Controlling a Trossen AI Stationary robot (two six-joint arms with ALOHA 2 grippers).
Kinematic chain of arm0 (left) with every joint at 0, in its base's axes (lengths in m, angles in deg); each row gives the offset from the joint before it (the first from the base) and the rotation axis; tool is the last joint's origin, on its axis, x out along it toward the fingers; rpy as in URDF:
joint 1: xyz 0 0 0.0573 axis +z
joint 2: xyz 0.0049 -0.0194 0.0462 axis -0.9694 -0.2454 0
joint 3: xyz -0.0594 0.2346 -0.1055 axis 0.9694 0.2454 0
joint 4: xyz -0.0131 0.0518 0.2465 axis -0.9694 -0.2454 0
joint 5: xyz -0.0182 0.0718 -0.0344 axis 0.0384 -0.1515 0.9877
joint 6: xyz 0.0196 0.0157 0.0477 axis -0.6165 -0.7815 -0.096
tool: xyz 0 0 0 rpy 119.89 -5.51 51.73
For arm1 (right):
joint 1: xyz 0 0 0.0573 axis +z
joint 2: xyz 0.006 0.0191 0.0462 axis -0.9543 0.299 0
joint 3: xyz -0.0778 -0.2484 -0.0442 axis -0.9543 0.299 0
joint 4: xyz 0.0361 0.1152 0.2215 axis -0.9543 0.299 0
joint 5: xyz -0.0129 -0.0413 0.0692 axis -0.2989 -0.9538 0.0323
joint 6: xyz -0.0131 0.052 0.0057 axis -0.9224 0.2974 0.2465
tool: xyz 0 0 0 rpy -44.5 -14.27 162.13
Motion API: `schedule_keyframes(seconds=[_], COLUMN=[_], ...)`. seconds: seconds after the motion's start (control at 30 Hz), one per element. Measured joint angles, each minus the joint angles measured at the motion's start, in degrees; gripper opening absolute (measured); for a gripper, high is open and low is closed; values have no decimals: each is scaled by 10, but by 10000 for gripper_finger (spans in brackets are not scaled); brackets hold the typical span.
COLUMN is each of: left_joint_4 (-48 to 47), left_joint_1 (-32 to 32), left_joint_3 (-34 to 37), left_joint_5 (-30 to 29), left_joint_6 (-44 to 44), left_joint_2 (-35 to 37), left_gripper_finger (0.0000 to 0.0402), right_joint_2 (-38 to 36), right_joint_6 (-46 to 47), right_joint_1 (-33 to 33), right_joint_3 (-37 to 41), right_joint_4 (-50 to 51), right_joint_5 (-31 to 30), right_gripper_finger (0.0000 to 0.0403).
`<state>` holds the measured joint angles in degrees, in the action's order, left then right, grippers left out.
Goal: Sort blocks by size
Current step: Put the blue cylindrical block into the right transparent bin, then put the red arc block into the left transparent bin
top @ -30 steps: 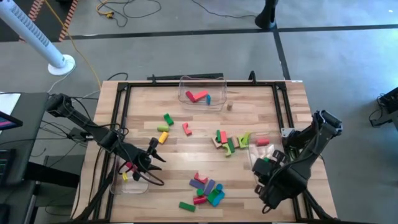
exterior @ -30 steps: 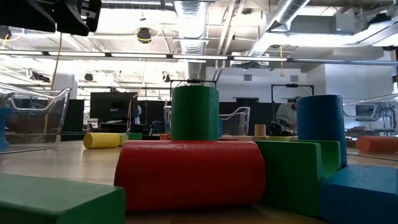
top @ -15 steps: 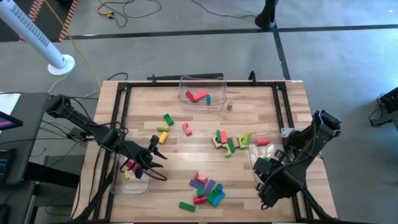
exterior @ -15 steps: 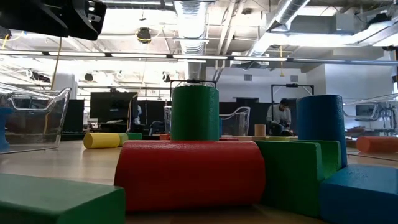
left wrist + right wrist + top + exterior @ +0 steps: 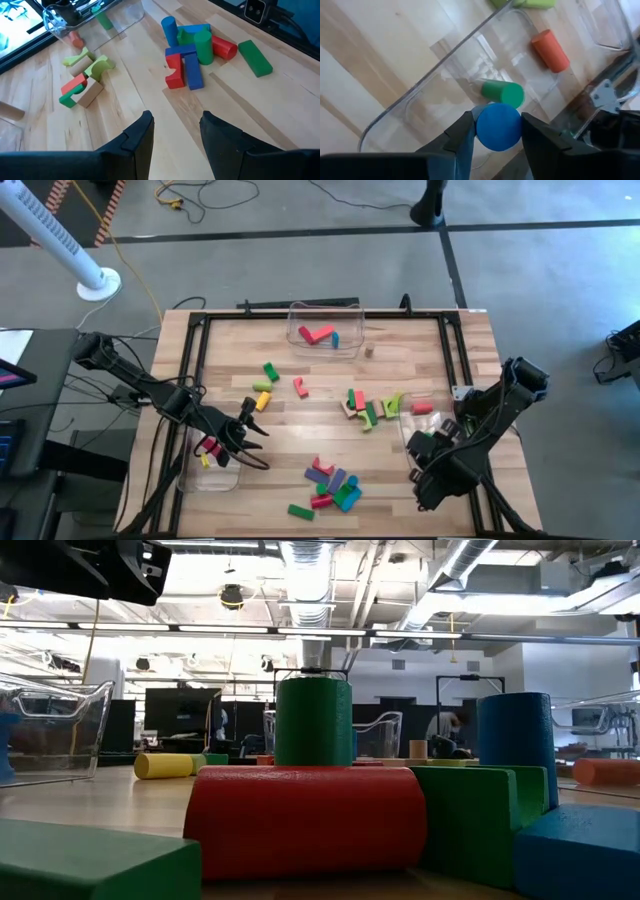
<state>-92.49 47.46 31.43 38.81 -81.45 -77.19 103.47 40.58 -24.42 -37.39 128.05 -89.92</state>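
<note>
Sitting pinched between right tool (image 5: 496, 131) fingers, blue cylinder (image 5: 499, 126) over bin (image 5: 450, 70).

Both arms are dark and jointed, each gripper ending in two dark blocky fingers (image 5: 142, 137).

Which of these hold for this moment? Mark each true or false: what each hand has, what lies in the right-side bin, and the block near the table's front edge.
1. The right hand grips a blue cylinder between its fingers. True.
2. The left hand holds a red block. False: nothing is between its open fingers, only bare table beyond them.
3. A green cylinder lies inside the clear bin under the right hand. True.
4. That bin holds nothing else. False: an orange-red cylinder lies in it too.
5. The green bar near the table's front edge lies inside a bin. False: it lies on the bare wood.
</note>
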Motion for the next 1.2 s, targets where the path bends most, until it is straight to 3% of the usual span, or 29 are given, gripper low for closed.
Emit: schedule_keyframes(seconds=[0.7,1.2], left_joint_4=[5,10], left_joint_1=[0,0], left_joint_3=[0,0], left_joint_5=[0,0], left_joint_6=[14,15], left_joint_2=[0,0], left_gripper_finger=[153,153], right_joint_2=[0,-1], right_joint_6=[-21,-41], right_joint_1=[0,-1], right_joint_3=[0,-40], right_joint_4=[24,25], right_joint_5=[1,-53], right_gripper_finger=[214,217])
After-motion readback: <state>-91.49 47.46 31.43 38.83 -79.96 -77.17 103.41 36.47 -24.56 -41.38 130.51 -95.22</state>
